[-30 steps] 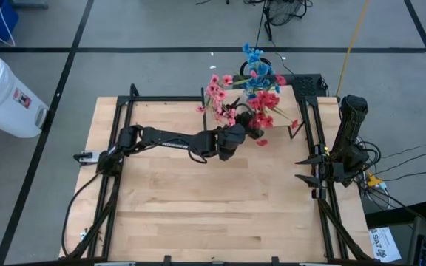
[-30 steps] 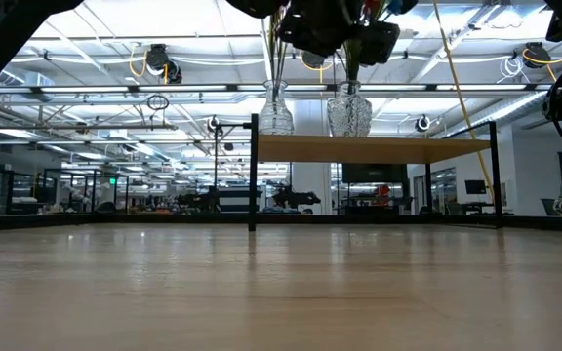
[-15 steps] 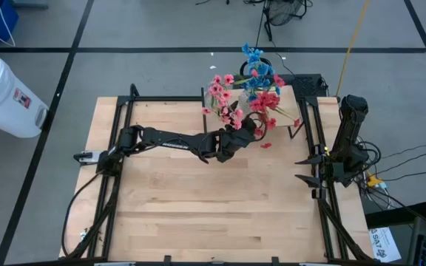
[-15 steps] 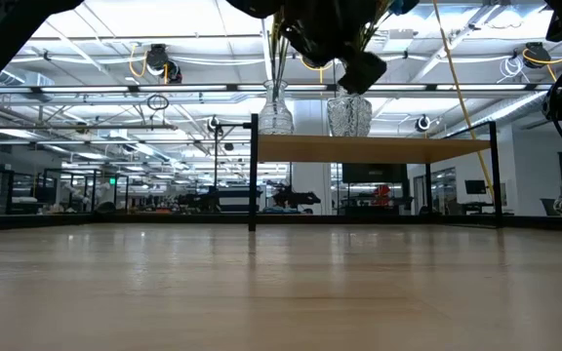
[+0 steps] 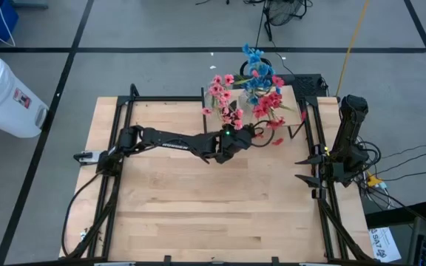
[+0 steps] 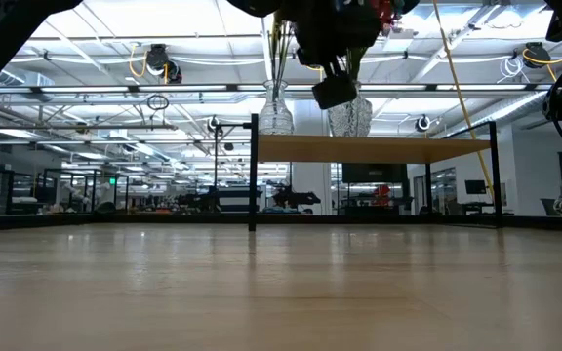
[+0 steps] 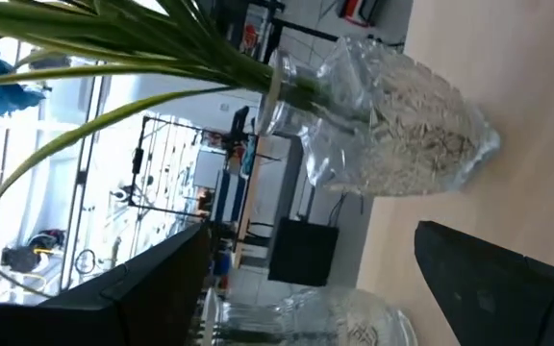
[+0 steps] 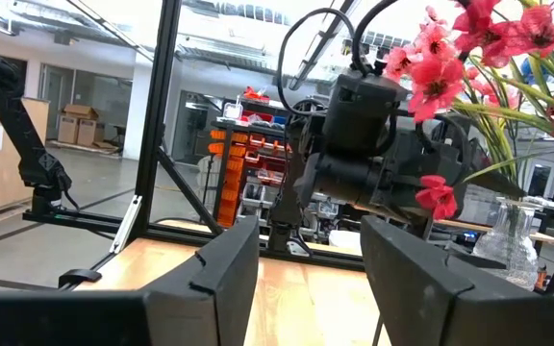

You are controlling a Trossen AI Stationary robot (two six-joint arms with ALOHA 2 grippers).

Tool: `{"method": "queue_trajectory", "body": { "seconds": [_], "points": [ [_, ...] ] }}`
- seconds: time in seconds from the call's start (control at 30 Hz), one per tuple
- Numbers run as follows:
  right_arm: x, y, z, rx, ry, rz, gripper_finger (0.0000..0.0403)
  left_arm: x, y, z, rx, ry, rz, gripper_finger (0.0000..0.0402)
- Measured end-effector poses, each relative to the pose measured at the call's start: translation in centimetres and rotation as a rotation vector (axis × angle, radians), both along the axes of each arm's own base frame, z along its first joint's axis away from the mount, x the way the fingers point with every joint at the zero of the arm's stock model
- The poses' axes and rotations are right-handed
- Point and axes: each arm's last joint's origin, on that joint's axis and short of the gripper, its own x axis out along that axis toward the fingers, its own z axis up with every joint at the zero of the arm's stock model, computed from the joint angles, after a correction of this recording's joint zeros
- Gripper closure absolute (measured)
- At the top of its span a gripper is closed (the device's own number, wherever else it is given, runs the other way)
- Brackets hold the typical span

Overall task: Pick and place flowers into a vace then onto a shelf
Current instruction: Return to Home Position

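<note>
The white bin [image 5: 6, 89] off the table's [image 5: 198, 214] 10 o'clock corner bears a small red and dark label, too small to read. The flowers [image 5: 246, 92] stand at the table's 12 o'clock edge in two clear vases [image 6: 276, 112] set side by side on the shelf [image 6: 369, 148] — pink sprays toward 9 o'clock, red and bright blue toward 3 o'clock, all on long green stems. The left gripper [image 5: 248, 136] hangs at about 6 o'clock of the blossoms, its fingers [image 7: 113, 288] spread wide and empty; a textured glass vase [image 7: 392, 125] sits just beyond them, untouched. The right gripper [image 5: 307, 168] waits at the table's 3 o'clock edge, fingers apart — holding nothing.
</note>
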Motion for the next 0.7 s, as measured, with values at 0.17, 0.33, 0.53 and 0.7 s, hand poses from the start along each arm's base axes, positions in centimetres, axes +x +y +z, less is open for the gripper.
{"method": "queue_trajectory", "body": {
  "seconds": [0.17, 0.33, 0.53, 0.7],
  "points": [
    [0.0, 0.0, 0.0, 0.000, 0.000, 0.000, 0.0225, -0.2, -0.7, -0.2, 0.015, 0.032, 0.027, 0.0034],
    [0.0, 0.0, 0.0, 0.000, 0.000, 0.000, 0.0228, -0.2, -2.2, -0.3, 0.012, 0.019, 0.008, 0.0034],
    [0.0, 0.0, 0.0, 0.001, 0.000, 0.000, 0.0226, -0.4, -3.2, -0.4, 0.025, 0.021, 0.024, 0.0034],
    [0.0, 0.0, 0.0, 0.000, 0.000, 0.000, 0.0226, -1.2, -4.8, -1.5, 0.012, 0.012, 0.040, 0.0035]
  ]
}}
